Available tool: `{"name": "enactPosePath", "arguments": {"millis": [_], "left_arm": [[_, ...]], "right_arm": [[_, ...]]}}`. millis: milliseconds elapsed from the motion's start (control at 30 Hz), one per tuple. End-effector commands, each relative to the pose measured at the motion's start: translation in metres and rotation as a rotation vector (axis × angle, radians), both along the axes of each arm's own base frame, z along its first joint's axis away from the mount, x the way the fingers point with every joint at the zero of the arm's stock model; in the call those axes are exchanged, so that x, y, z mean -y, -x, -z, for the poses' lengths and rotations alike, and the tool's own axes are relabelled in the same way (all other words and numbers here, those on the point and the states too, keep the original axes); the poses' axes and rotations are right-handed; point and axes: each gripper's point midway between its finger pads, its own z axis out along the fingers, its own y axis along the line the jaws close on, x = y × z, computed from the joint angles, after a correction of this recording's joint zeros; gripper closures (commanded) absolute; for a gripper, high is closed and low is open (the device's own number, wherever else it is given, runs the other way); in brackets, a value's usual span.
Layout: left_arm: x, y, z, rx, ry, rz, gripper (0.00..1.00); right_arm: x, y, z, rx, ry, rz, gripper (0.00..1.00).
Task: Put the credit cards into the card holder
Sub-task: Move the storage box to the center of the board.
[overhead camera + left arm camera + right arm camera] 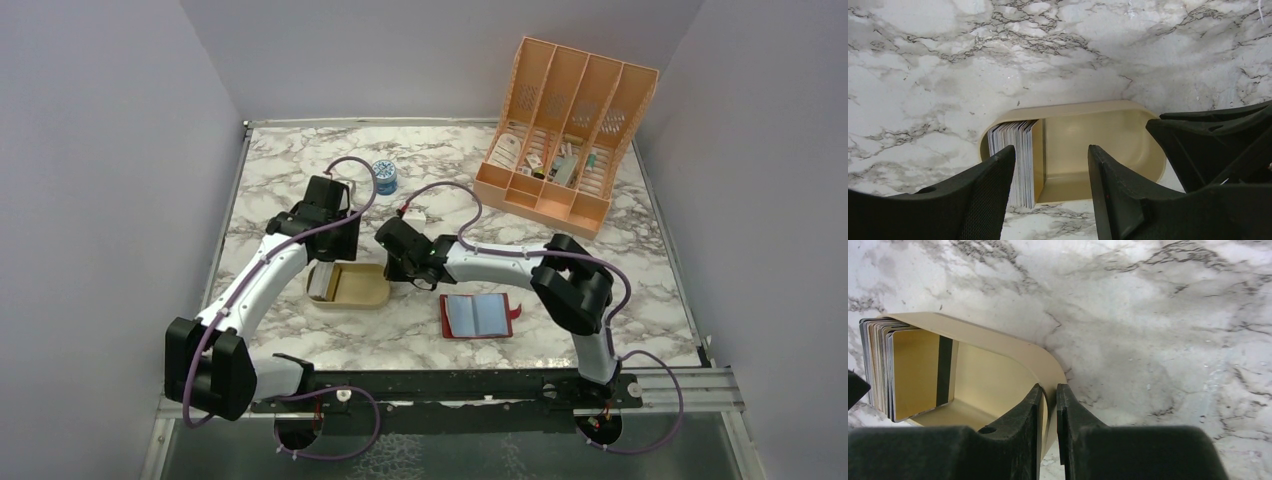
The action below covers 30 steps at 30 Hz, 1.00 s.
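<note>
The credit cards (322, 281) stand on edge as a grey stack at the left end of a shallow tan tray (365, 296). They also show in the left wrist view (1013, 150) and the right wrist view (883, 365), where the front card has a black stripe. The card holder (477, 316) lies open on the table, dark red with pale blue pockets, to the right of the tray. My left gripper (1050, 162) is open above the tray, astride the card stack's right side. My right gripper (1049, 395) is shut on the tray's right wall (1040, 365).
A peach slotted organizer (560, 130) with small items stands at the back right. A small blue-and-white container (385, 177) sits behind the left arm. Grey walls enclose the marble table (640, 270) on three sides.
</note>
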Motion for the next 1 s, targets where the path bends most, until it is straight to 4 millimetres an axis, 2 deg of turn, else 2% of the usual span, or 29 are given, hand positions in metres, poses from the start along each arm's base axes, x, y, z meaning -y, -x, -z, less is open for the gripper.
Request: {"name": "enactPosePath", "arguments": {"millis": [0,100,233,333,433,567,700,867,967], "left_arm": [[0.010,-0.003,-0.001,0.018,0.021,0.013,0.42],[0.017,-0.005,-0.001,0.021,0.004,0.017,0.42],[0.040,0.001,0.005,-0.002,0.011,0.042,0.40],[0.046,0.001,0.012,-0.016,0.005,0.029,0.40],[0.047,-0.001,0.015,-0.010,-0.004,0.022,0.40],[0.035,-0.007,0.015,0.023,-0.076,0.017,0.37],[0.020,-0.009,0.020,0.038,-0.163,0.029,0.36],[0.025,-0.007,0.033,0.008,-0.163,0.090,0.36],[0.026,-0.009,0.037,0.004,-0.172,0.096,0.36]], "right_arm": [[0.030,-0.016,-0.005,0.033,0.042,0.092,0.86],[0.043,-0.017,-0.002,0.020,0.043,0.112,0.86],[0.062,-0.020,0.001,0.024,0.048,0.136,0.86],[0.076,-0.023,0.004,0.017,0.057,0.149,0.86],[0.077,-0.025,-0.001,0.039,0.043,0.134,0.86],[0.077,-0.025,-0.002,0.041,0.043,0.124,0.84],[0.073,-0.024,-0.006,0.038,0.026,0.106,0.74],[0.070,-0.021,-0.020,0.041,0.020,0.067,0.62],[0.073,-0.019,-0.031,0.047,0.022,0.048,0.59]]}}
